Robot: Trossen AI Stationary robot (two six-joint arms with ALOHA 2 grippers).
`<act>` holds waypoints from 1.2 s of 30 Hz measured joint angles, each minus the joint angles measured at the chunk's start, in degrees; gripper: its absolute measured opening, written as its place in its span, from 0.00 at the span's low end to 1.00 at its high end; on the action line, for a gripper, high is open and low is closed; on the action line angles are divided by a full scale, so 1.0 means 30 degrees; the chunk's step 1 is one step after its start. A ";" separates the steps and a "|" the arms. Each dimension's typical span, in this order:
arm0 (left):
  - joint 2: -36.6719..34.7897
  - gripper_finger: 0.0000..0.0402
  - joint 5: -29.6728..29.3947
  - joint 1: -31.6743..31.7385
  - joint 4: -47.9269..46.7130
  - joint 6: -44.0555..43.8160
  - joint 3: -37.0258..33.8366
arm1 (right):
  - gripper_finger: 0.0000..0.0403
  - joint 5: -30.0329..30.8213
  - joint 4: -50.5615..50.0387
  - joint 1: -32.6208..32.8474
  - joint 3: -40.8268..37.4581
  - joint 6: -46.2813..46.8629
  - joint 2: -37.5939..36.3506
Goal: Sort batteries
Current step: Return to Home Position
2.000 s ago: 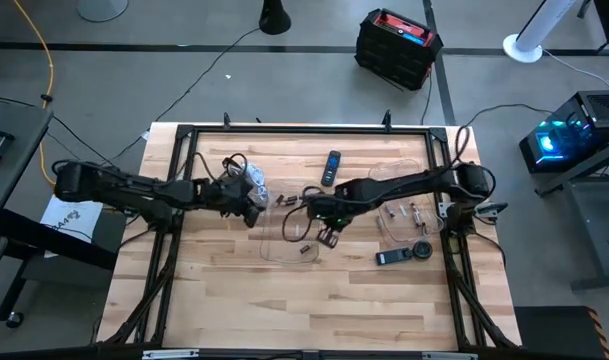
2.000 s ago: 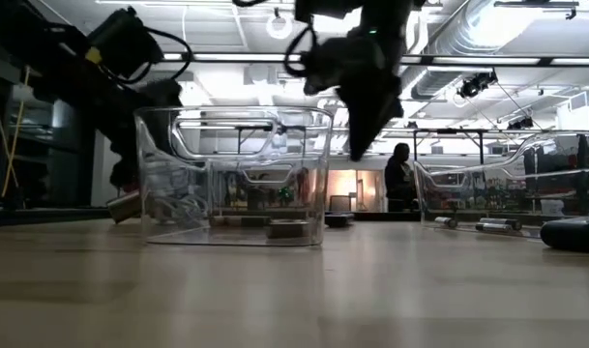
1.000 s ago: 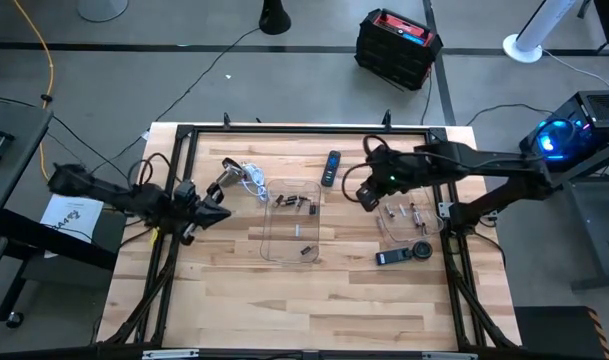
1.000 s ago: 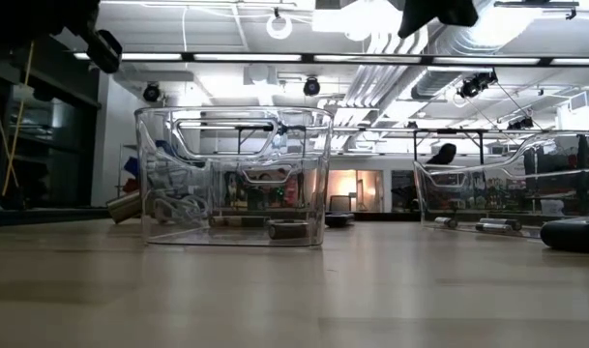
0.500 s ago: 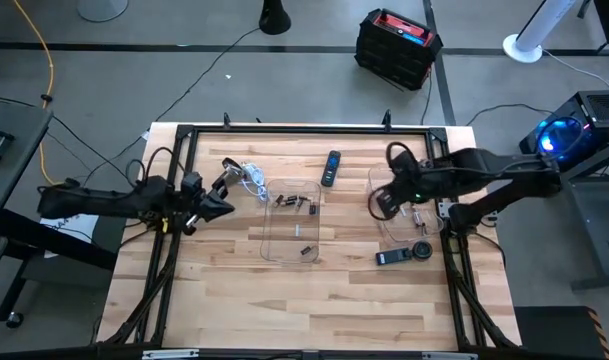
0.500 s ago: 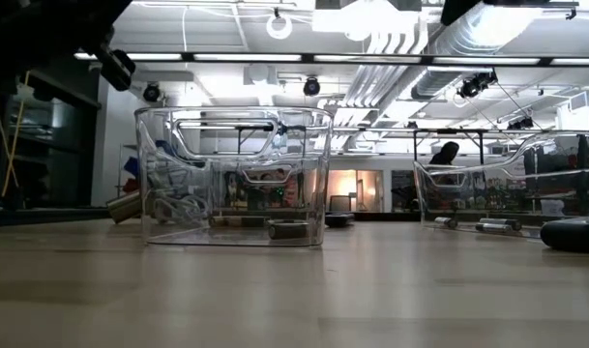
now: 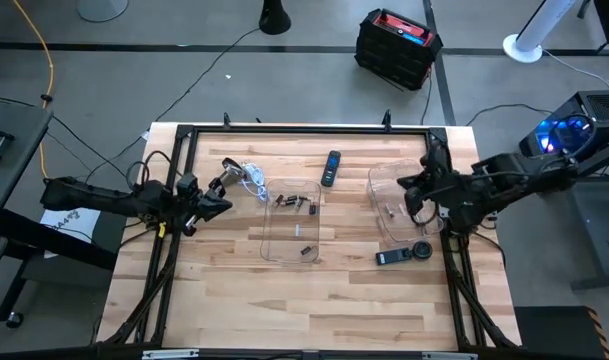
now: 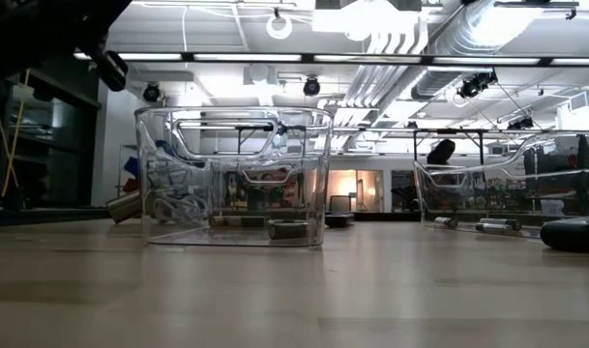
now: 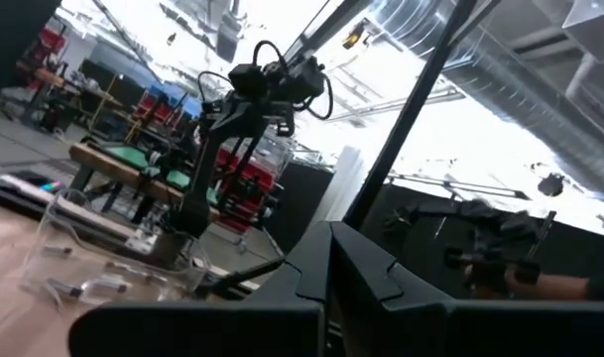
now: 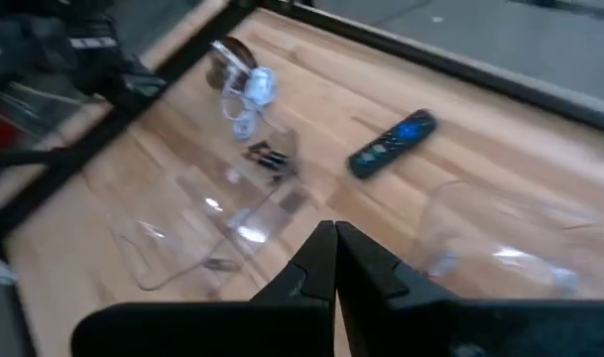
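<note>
Batteries (image 7: 293, 203) sit in centre bin (image 7: 267, 240) and right bin (image 7: 384, 170). Light, rigid, slick, so pinch mid-barrel. Left gripper (image 7: 222, 204) at left edge and right gripper (image 7: 414, 195) over right bin are both closed, empty.

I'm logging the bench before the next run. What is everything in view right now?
table: one, pale wood, under everything
left bin: one, clear, mid-table
dark batteries: several, inside the left bin
right bin: one, clear, right side, partly under the right arm
silvery batteries: a few, inside the right bin
remote: one, black with blue button, between the bins, far side
metal cylinder: one, silver with white cable, left of the left bin
flat device: one, black, beside the right bin
round object: one, black, beside the flat device
left pincer: shut, over the table's left edge
right pincer: shut, over the right bin
</note>
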 joint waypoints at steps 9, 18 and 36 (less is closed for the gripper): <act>0.0009 0.00 -0.0098 0.0000 -0.0563 -0.0325 0.0007 | 0.00 -0.0879 1.8506 -0.0444 -1.4145 -0.5535 -0.6611; 0.0009 0.00 -0.0130 0.0000 -0.0548 -0.0328 0.0007 | 0.00 -0.4937 2.7787 -0.3589 -2.2110 -1.0691 -1.1079; -0.0503 0.00 -0.0124 0.0000 -0.1221 -0.0322 0.0015 | 0.00 -0.6025 2.2747 -0.5267 -2.4054 -1.5895 -1.3080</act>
